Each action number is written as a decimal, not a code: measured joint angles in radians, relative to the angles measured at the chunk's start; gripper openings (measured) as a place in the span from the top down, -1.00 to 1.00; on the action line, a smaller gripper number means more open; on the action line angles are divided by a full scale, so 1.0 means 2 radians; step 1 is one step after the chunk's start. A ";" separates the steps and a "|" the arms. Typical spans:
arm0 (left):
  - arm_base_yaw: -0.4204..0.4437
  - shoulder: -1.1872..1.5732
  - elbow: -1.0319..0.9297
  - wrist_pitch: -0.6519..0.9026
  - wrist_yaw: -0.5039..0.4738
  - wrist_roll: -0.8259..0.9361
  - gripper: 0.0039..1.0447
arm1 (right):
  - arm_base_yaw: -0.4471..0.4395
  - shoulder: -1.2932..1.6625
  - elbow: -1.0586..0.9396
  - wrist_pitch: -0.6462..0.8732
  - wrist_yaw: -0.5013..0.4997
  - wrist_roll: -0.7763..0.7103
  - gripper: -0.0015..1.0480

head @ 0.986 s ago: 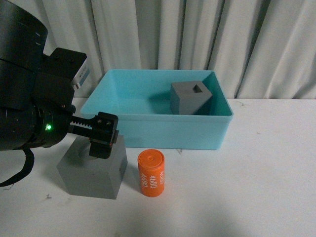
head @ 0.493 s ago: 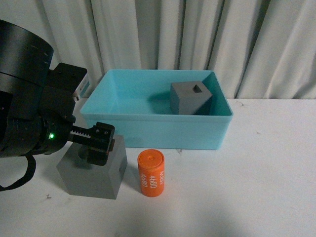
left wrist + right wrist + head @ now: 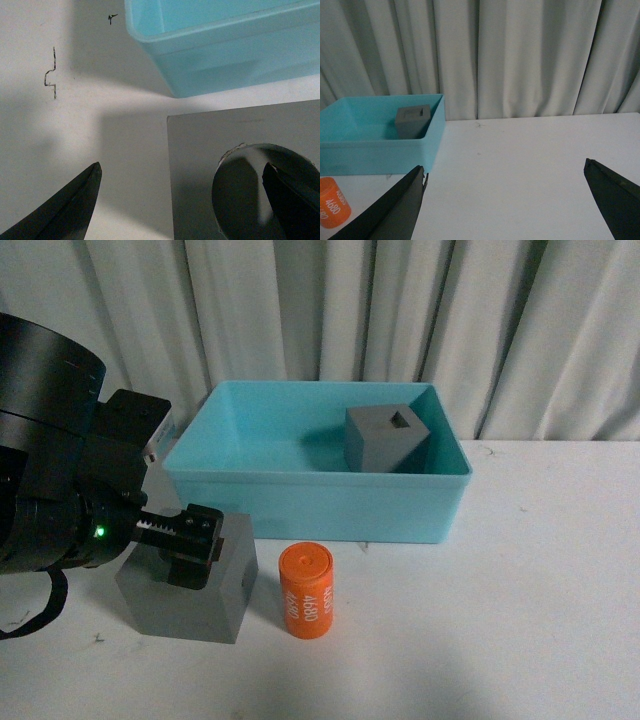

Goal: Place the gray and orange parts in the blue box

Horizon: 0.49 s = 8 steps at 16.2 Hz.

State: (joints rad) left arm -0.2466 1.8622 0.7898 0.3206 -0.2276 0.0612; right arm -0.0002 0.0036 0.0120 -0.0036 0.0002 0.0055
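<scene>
Blue box (image 3: pixel 318 505) holds one gray cube (image 3: pixel 385 440).

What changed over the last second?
The left hand sank lower onto the near gray cube, drifting slightly left, open, one finger over its round recess; nothing gripped yet. That cube, the orange cylinder, the box and the second cube inside it stayed put.

Pale pleated curtains (image 3: pixel 330 310) hang behind a white table (image 3: pixel 520 590) with soft shadows.
</scene>
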 joint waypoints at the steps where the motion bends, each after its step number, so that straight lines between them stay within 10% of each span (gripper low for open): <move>1: 0.000 0.002 0.000 0.000 0.002 0.000 -0.84 | 0.000 0.000 0.000 0.000 0.000 0.000 -0.87; 8: -0.013 0.005 -0.003 -0.007 0.001 -0.006 0.52 | 0.000 0.000 0.000 0.000 0.000 0.000 -0.87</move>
State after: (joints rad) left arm -0.2726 1.8729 0.7830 0.3061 -0.2264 0.0483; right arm -0.0002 0.0036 0.0124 -0.0036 0.0002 0.0055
